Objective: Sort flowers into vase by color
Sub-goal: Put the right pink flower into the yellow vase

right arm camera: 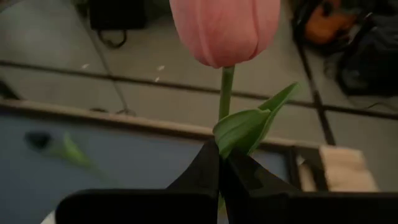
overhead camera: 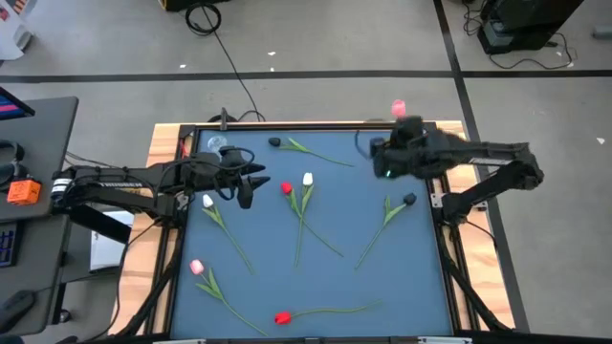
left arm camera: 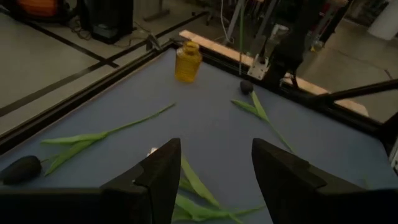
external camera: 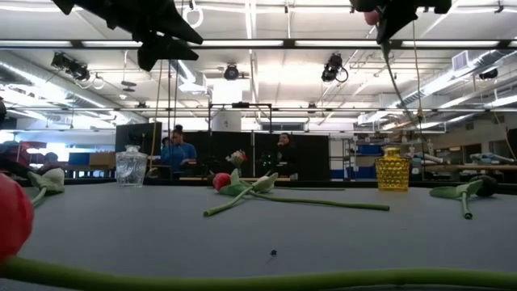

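bench [overhead camera: 402, 277] carries most of the flowers, lying flat and loose: two dark tulips, two white, two red and one pink [overhead camera: 196, 268] near the left front.

vases: a clear vase [external camera: 131, 167] stands at the far left corner and a yellow vase [external camera: 393, 170] at the far right. neither shows a flower in it.

right gripper [right arm camera: 219, 163] is raised near the far right edge, clenched on the stem of a pink tulip [right arm camera: 225, 28], bud upright above the fingers.

left gripper [left arm camera: 214, 174] hangs released over the left middle of the bench, holding nothing, near a white tulip [overhead camera: 207, 202].

progress, as judged: early. one flower is lifted and not yet placed; seven remain on the bench, and no colour group is formed.
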Tool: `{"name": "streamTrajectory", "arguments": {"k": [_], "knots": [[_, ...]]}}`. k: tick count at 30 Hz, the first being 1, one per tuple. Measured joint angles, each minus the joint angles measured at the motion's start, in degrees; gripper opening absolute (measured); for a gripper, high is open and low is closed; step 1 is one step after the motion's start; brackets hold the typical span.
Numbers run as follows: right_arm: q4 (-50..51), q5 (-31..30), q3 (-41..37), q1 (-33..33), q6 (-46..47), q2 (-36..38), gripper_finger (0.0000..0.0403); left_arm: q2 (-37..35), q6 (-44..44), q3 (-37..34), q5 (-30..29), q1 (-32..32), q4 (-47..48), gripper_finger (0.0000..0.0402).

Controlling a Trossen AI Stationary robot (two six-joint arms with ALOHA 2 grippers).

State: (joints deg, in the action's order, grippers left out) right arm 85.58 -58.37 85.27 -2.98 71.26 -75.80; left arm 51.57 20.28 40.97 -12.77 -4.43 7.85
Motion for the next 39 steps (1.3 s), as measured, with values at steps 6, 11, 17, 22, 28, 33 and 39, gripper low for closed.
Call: {"name": "streamTrajectory", "arguments": {"k": [6, 11, 17, 22, 28, 33, 39], "knots": [[-16.5, -2.1, 0.0, -10.8, -21.6, 4.6, 0.0012, 0.0, 0.0, 0.0, -1.5, 0.0, -1.1, 0.0204], [-33.4, 2.1, 0.0, -20.3, -39.6, 3.6, 0.0012, 0.0, 0.1, 0.0, -1.7, 0.0, -1.3, 0.0204], [-35.0, 10.3, -0.1, -29.1, -41.3, 0.2, 0.0012, 0.0, 0.1, 0.0, -1.7, 0.0, -0.9, 0.0204], [-36.7, 12.2, -0.1, -30.6, -42.9, -1.1, 0.0012, 0.0, 0.6, 0.0, -1.7, 0.0, -0.3, 0.0204], [-37.9, 13.1, -2.6, -30.8, -43.8, -1.3, 0.0011, 0.0, 0.6, 0.0, -2.6, 0.0, -0.3, 0.0204], [-41.3, 14.4, -7.6, -30.8, -42.6, -1.1, 0.0011, 0.0, 0.6, 0.0, -2.8, 0.0, -0.3, 0.0204], [-44.7, 16.0, -9.9, -30.5, -43.3, -1.1, 0.0011, 0.0, 1.3, 0.0, -2.8, 0.0, -0.3, 0.0204]]}}
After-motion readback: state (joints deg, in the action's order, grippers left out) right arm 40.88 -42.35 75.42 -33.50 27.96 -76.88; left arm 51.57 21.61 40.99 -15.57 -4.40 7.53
